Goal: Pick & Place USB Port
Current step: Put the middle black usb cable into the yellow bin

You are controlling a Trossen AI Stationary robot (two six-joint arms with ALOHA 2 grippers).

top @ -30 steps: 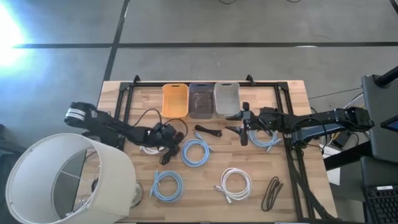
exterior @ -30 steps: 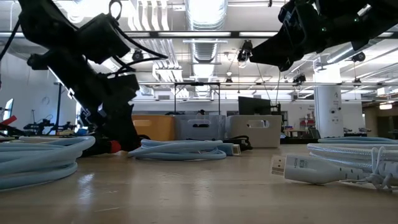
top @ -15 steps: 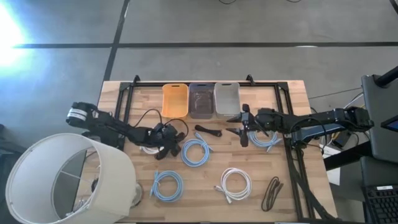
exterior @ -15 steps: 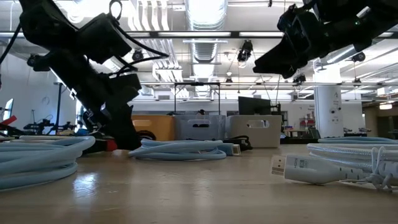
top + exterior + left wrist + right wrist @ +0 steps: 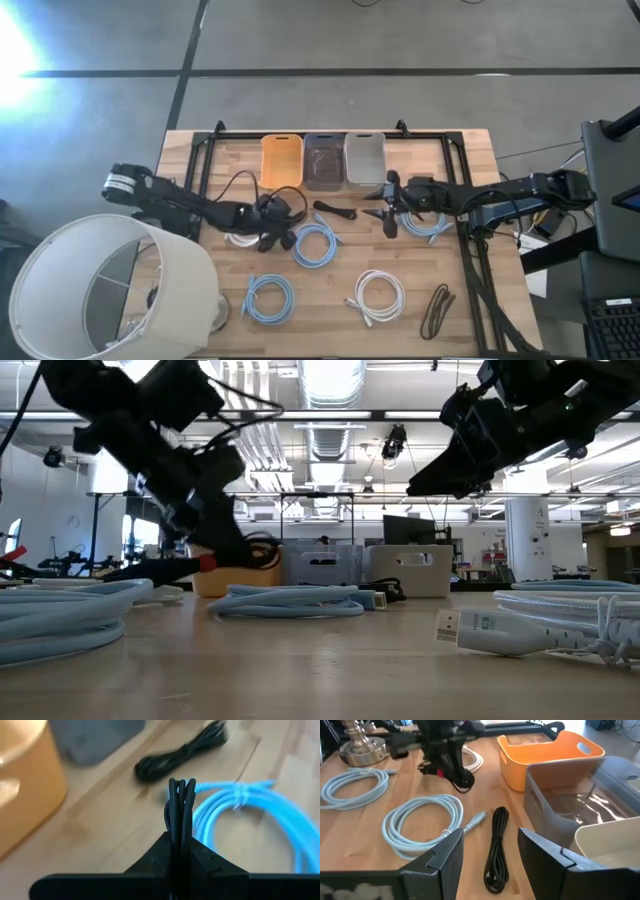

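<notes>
A coiled black USB cable (image 5: 280,205) with a red tie (image 5: 207,561) hangs in my left gripper (image 5: 272,218), which is shut on it above the table's left middle. In the right wrist view the coil (image 5: 460,778) dangles under that gripper (image 5: 443,756). My right gripper (image 5: 388,208) hovers open at the centre right, in front of the white bin (image 5: 364,158). A second black cable bundle (image 5: 497,848) lies on the wood ahead of its open fingers. My left gripper pinches several strands of the black coil (image 5: 179,827) between its two fingers; the loops (image 5: 180,790) stick out past the fingertips. The coil is lifted off the wood and hangs slack below the gripper (image 5: 225,545). A loose length (image 5: 236,183) trails toward the table's left.
Orange (image 5: 281,160), dark grey (image 5: 323,160) and white bins stand in a row at the far edge. Light blue coils (image 5: 317,243) (image 5: 268,297) (image 5: 425,222), a white coil (image 5: 378,295) and a black strap (image 5: 437,310) lie around. A lamp shade (image 5: 100,290) covers the near left corner.
My left gripper has shut on the black coil and risen, lifting it clear of the table and carrying it a little toward the far right. The coil, which lay on the wood, now hangs beneath the gripper. My right gripper has sunk slightly toward the table.
</notes>
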